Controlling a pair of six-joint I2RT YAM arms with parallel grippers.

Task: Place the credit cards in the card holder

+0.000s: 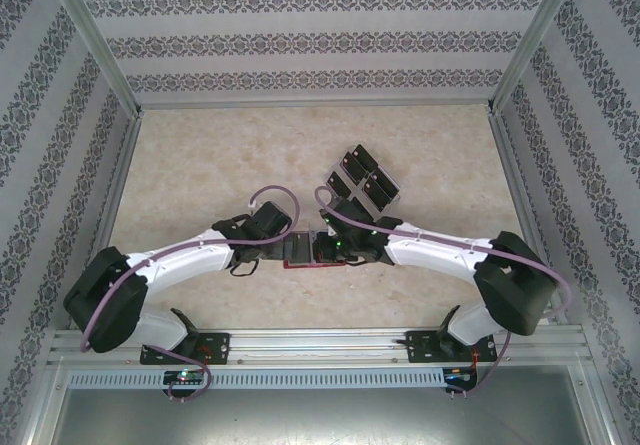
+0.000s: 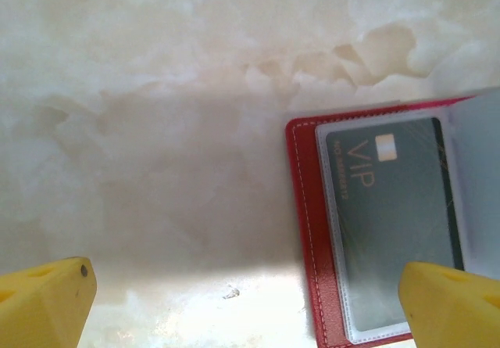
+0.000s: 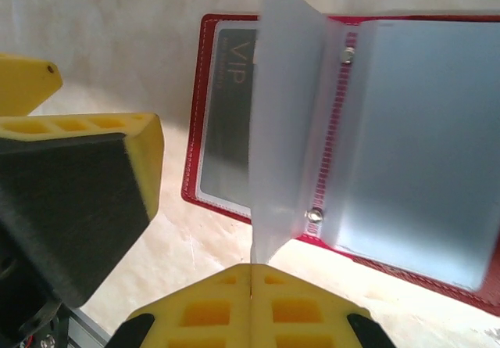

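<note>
The holder (image 1: 305,252) lies open on the table (image 2: 156,129) between the two arms, red cover down and clear pockets up. The right gripper (image 3: 251,289) has its fingers pressed together on the lower edge of one sleeve (image 3: 285,113), pinching it so that it stands upright off the spine like a turned page. I judge the reason to be access: with that leaf lifted, the pockets on either side are laid bare and can be reached.

The left gripper (image 2: 246,289) is spread wide and holds nothing. One of its fingers hangs over the holder's outer half and the other over bare table. My guess is that it is placed there to steady the cover while the leaf is pulled (whether it touches the holder I cannot tell).

The loose cards (image 1: 365,180) lie in a cluster just beyond the holder, on the right arm's side. A VIP card (image 2: 391,215) already sits in the pocket under the left gripper. It reads "VIP" in gold letters, with a gold chip square beside them. A line of small print runs under the word, too fine to read.
</note>
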